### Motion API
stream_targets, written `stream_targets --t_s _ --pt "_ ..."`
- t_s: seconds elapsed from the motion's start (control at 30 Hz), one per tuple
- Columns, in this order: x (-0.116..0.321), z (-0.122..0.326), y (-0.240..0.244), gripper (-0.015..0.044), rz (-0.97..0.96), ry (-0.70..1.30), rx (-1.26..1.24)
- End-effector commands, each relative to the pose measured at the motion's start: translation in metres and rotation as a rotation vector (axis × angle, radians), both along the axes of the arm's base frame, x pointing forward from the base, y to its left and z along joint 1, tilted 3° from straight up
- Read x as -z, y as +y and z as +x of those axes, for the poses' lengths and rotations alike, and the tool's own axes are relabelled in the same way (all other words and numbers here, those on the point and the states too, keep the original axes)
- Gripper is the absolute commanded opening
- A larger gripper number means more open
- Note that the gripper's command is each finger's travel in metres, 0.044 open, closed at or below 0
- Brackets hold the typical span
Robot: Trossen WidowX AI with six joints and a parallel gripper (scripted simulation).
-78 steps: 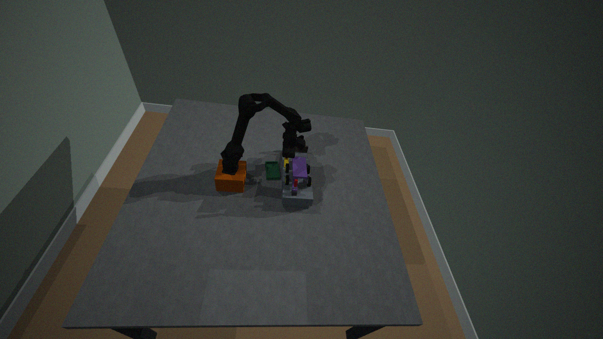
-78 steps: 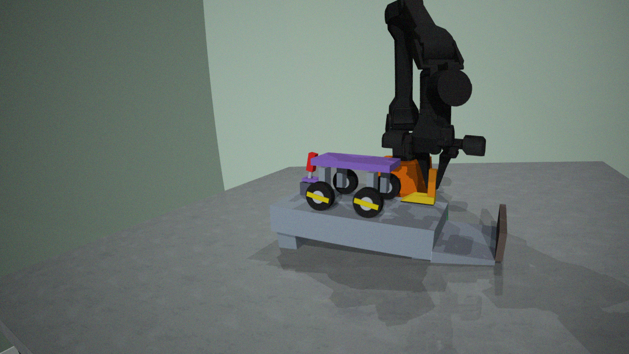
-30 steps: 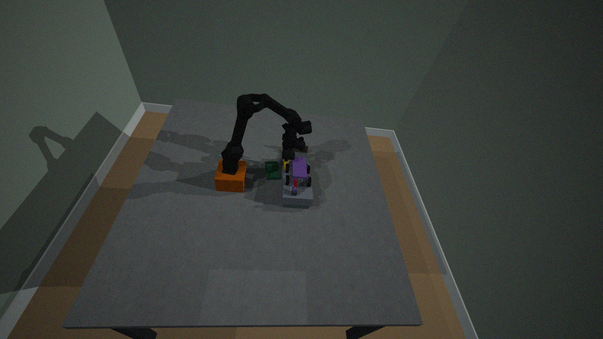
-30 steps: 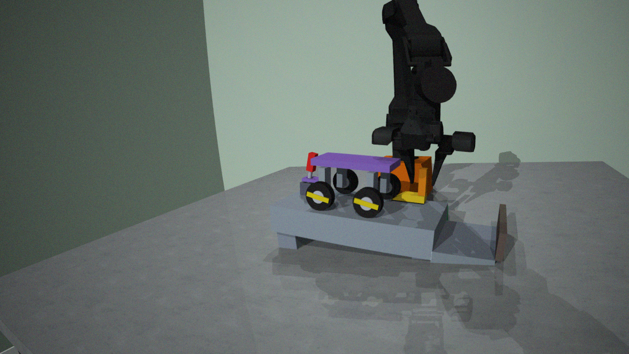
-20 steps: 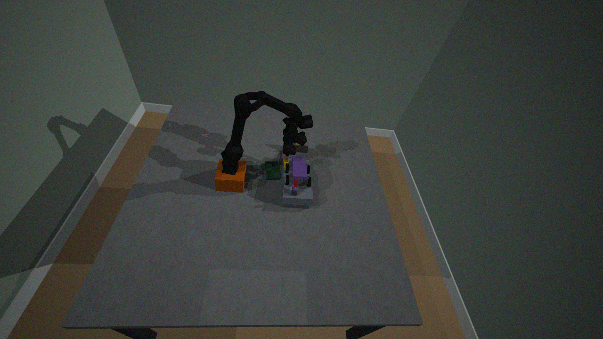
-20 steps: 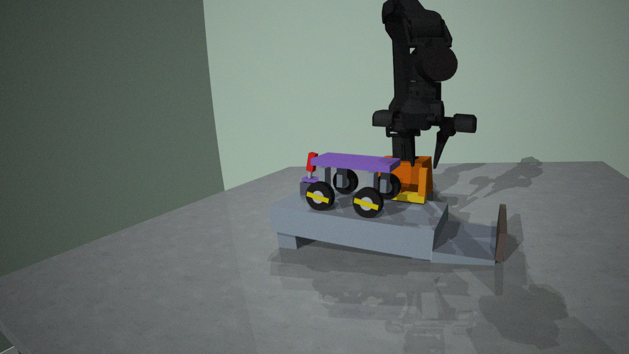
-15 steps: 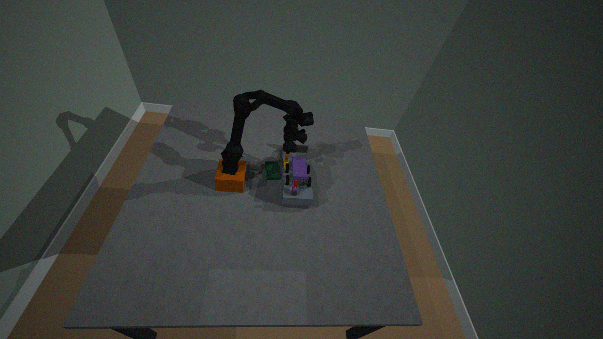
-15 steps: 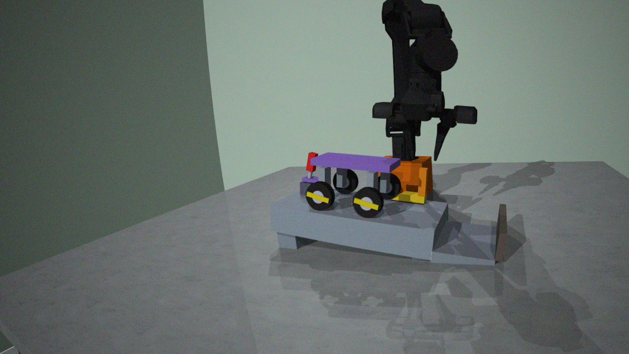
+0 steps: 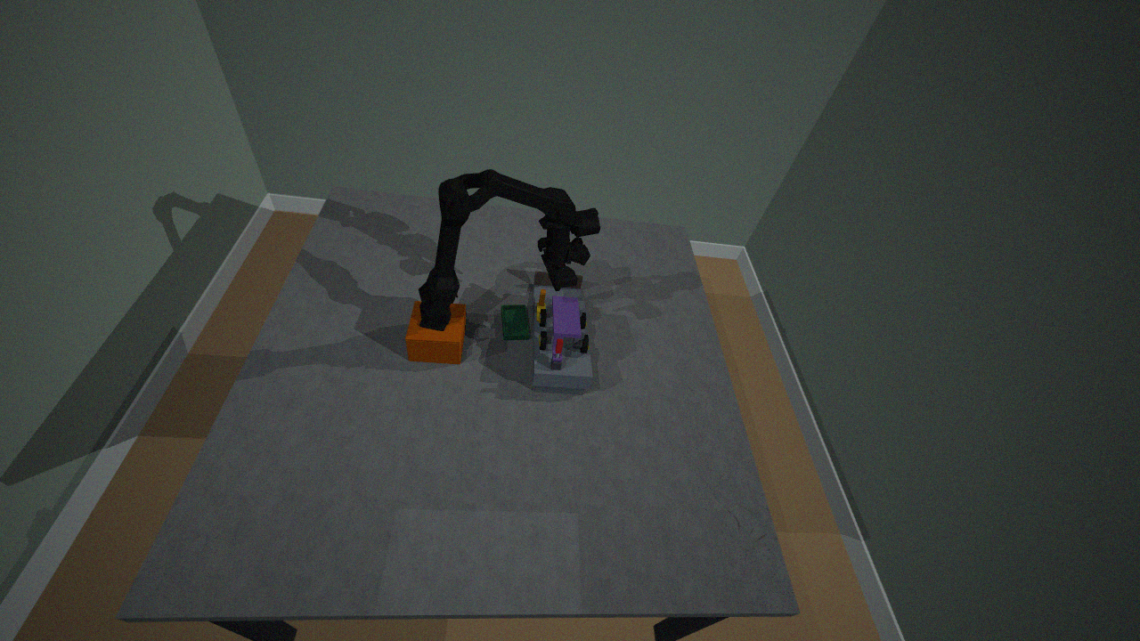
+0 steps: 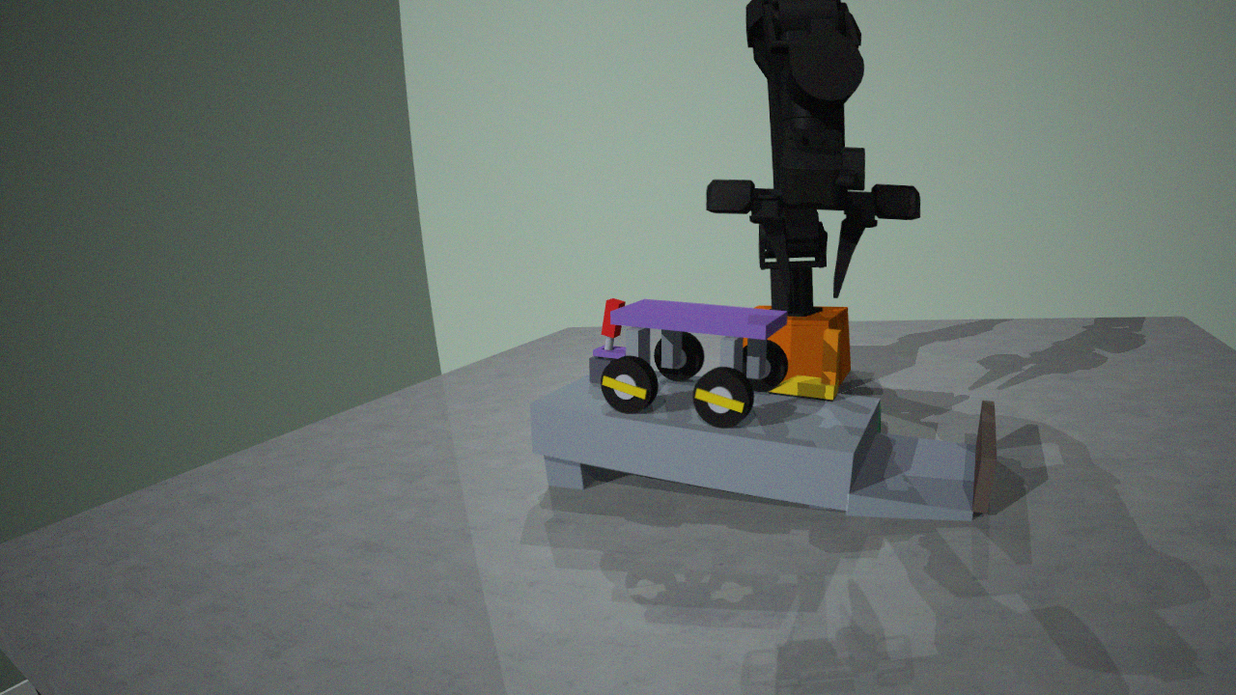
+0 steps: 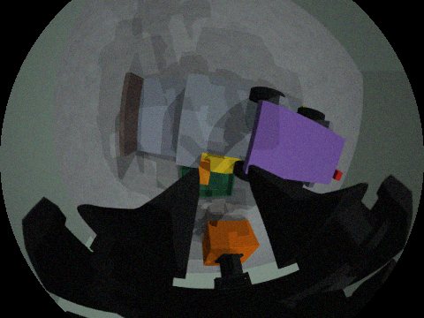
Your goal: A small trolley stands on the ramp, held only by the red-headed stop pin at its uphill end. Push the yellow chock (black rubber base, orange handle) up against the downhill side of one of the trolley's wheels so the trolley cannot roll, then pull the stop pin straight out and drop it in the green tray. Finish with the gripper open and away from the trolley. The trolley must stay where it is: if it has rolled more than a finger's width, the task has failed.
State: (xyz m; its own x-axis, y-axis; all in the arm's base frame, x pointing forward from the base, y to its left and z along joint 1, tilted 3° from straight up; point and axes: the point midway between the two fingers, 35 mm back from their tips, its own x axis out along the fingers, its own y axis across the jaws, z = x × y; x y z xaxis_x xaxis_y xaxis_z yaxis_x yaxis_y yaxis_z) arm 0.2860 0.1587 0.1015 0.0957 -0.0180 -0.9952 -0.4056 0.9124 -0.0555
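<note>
The purple-topped trolley point(image 9: 566, 316) point(image 10: 700, 318) point(image 11: 296, 143) stands on the grey ramp point(image 9: 577, 371) point(image 10: 691, 458) point(image 11: 194, 119). The red-headed stop pin point(image 9: 559, 345) point(image 10: 608, 317) point(image 11: 337, 175) stands upright in its holder at the uphill end. The yellow chock point(image 9: 539, 311) point(image 10: 807, 387) point(image 11: 221, 163), orange handle up, lies at the downhill side of the tray-side lower wheel and seems to touch it. My gripper point(image 10: 810, 294) point(image 11: 224, 171) is partly open and empty, above the chock's handle. The green tray point(image 9: 516, 321) point(image 11: 216, 190) looks empty.
The orange base block point(image 9: 434, 347) point(image 10: 799, 346) point(image 11: 230, 240) of the arm stands beyond the tray from the ramp. A brown end board point(image 10: 985, 458) point(image 11: 131, 115) stands at the ramp's low end. The trolley's top lies close beside one finger in the wrist view.
</note>
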Motion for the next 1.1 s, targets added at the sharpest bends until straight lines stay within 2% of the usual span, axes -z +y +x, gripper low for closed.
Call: stream_targets --t_s 0.0,0.5,1.07 --pt "-0.004 0.010 -0.018 0.0190 -0.036 -0.007 -0.131" --pt "-0.013 0.035 -0.090 0.0190 -0.181 0.051 -0.667" --pt "-0.024 0.046 -0.171 0.0190 -0.296 0.218 -1.292"
